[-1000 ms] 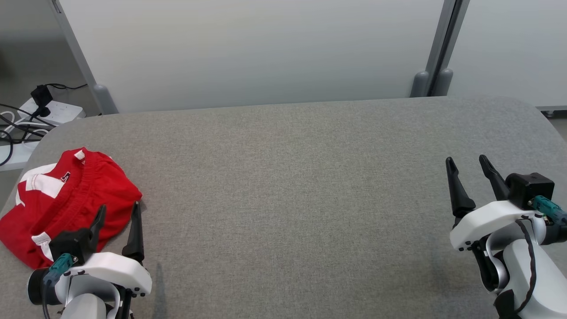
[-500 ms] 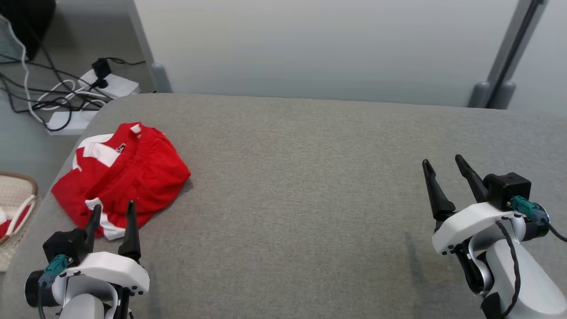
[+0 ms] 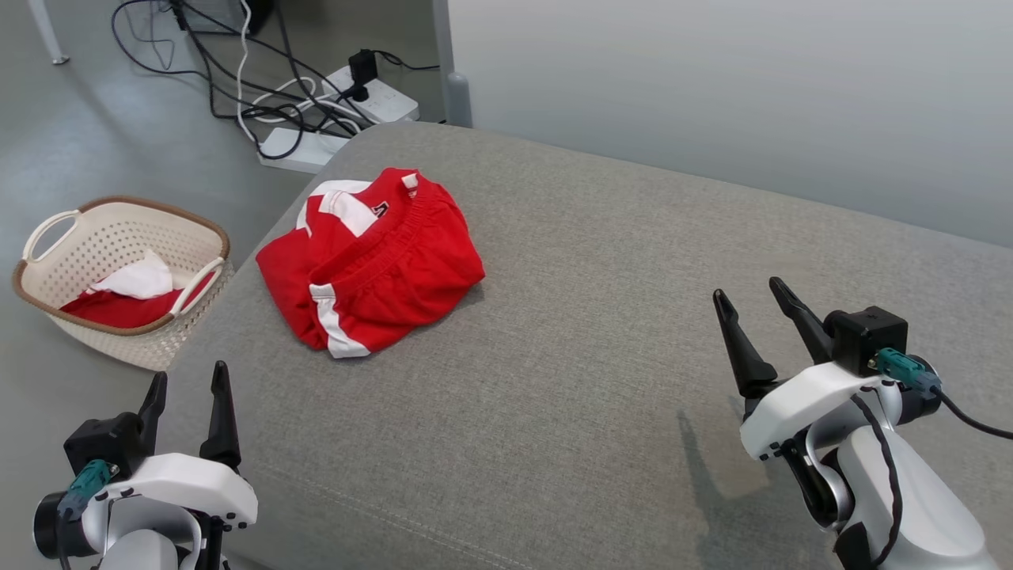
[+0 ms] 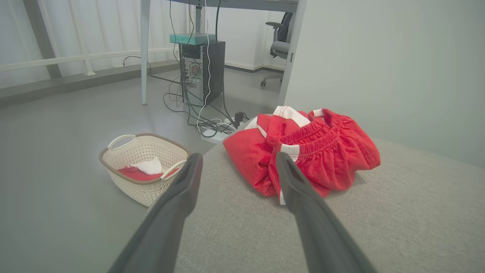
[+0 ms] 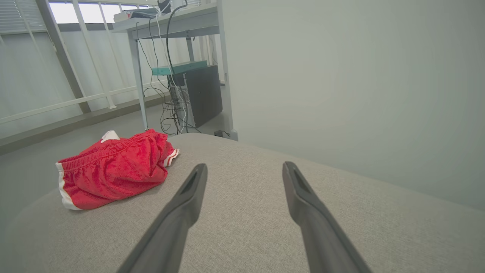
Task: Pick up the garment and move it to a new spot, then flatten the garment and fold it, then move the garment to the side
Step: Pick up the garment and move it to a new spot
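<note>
The garment (image 3: 372, 265) is a pair of red shorts with white stripes, folded into a bundle near the far left corner of the grey table (image 3: 593, 356). It lies ahead of the fingers in the left wrist view (image 4: 314, 151) and far to the left in the right wrist view (image 5: 113, 168). My left gripper (image 3: 186, 384) hovers open at the table's near left edge, well short of the garment, nothing between its fingers. Over the table's right side, my right gripper (image 3: 748, 289) stands open and empty, far from the garment.
A cream laundry basket (image 3: 47, 289) with red and white cloth inside stands on the floor left of the table. Power strips and tangled cables (image 3: 316, 79) lie on the floor beyond the corner. A pale partition (image 3: 712, 95) rises behind the table.
The head camera has swung left, bringing the basket and floor cables into view. The garment lies as before; both grippers stay open.
</note>
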Motion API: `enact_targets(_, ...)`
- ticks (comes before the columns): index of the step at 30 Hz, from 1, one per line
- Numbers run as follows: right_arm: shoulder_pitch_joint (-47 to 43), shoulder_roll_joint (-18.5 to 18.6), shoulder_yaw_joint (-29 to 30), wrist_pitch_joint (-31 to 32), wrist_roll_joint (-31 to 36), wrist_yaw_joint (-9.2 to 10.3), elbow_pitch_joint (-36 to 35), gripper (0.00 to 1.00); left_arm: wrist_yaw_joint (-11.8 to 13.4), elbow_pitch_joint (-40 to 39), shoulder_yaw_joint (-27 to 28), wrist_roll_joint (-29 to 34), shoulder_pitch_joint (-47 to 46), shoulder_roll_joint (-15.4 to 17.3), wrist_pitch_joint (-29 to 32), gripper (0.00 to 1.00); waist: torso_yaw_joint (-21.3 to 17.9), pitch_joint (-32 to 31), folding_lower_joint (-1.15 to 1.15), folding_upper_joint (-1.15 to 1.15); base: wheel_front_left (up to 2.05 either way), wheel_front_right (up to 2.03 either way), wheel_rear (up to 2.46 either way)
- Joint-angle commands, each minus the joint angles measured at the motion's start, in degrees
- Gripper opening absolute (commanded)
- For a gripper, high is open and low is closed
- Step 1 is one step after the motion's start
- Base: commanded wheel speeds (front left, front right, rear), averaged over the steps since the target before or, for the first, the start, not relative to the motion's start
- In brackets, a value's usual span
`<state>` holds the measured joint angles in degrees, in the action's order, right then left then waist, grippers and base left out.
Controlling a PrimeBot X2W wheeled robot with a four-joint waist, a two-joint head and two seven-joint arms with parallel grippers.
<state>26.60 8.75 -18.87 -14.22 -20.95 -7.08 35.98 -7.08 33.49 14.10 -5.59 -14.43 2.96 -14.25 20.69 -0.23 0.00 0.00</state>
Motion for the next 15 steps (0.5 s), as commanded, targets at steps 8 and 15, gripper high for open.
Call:
enact_targets(8, 2.4, -0.1, -2.4, -0.8, -1.2, -0.41, -0.8, 1.00, -0.4, -1.3, 0.2, -2.8, -2.2, 0.8, -0.7, 1.00, 1.8, 1.6, 0.00, 0.00, 0.00, 0.00, 0.00)
enact_targets(15, 3.2, 0.3, -3.7, -0.8, -1.6, -0.41, -0.6, 1.00, -0.4, 1.6, -5.2, -7.7, -5.4, 3.6, -0.7, 1.00, -0.3, 3.7, 0.00, 0.00, 0.00, 0.00, 0.00)
